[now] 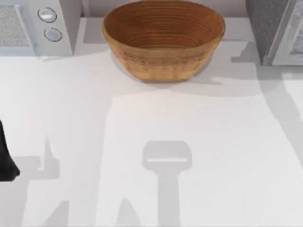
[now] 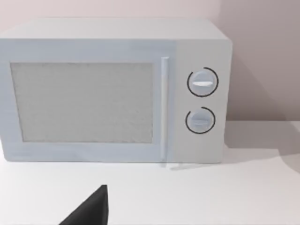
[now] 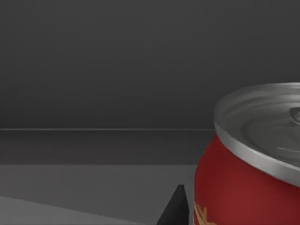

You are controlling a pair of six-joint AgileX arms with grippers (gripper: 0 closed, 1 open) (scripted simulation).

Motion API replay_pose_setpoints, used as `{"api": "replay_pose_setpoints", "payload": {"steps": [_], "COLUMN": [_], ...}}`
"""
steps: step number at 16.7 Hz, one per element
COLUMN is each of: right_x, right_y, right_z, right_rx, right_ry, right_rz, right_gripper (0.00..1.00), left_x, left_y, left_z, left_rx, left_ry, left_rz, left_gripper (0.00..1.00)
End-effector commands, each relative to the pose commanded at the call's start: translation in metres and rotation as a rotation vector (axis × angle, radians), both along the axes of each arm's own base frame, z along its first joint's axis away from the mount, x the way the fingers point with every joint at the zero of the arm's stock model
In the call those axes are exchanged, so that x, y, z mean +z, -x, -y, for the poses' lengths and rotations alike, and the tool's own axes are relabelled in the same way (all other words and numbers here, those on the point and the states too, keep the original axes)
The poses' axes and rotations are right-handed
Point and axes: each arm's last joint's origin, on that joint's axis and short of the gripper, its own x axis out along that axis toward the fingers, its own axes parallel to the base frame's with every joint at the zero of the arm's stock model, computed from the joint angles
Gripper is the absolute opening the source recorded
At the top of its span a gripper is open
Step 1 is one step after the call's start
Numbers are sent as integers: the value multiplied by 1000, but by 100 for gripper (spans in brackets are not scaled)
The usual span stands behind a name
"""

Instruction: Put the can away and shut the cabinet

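Note:
The red can [image 3: 234, 187], with its silver top, stands close in the right wrist view against the dark grey inside of the cabinet [image 3: 117, 70]. My right gripper [image 3: 243, 206] is shut on the can, and one black fingertip [image 3: 174, 208] lies against the can's side. In the top view the grey cabinet [image 1: 272, 28] stands at the table's back right corner. My left arm [image 1: 5, 158] is parked at the table's left edge.
A woven basket [image 1: 163, 66] sits at the back middle of the white table [image 1: 189, 142]. A white microwave [image 1: 47, 28] with two dials stands at the back left; its shut door [image 2: 84, 103] faces the left wrist camera.

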Motion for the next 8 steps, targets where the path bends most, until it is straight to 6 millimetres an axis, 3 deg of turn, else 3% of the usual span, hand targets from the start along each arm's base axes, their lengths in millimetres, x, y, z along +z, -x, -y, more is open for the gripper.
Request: {"api": "replay_pose_setpoints", "payload": {"steps": [5,8], "right_x": [1,9], "right_y": [-2,-18], "right_z": [1,-1], "right_rx": [-2,3], "right_ry": [-2,-2], "right_rz": [0,0], "right_gripper": [0,0], "left_x": [0,0], "left_y": [0,0], "left_z": [0,0], "left_rx": [0,0], "left_ry": [0,0], "left_rz": [0,0], "left_gripper": [100,100]}}
